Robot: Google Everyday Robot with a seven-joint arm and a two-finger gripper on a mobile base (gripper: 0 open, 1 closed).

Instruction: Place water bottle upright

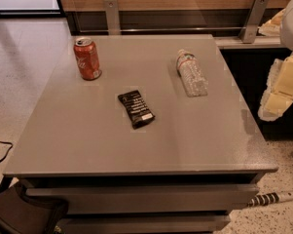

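The water bottle [191,73] is clear and ribbed, with a white cap and a whitish-red label band. It lies on its side on the grey table [87,145], right of the middle, with its cap pointing to the far edge. My gripper [278,92] shows only as cream-coloured parts at the right edge of the view, beyond the table's right side and apart from the bottle. It holds nothing that I can see.
A red soda can [87,58] stands upright at the far left of the table. A black snack packet [136,109] lies flat near the middle. A wooden wall with metal brackets [112,14] runs behind the table. A dark bag [19,213] sits on the floor at the front left.
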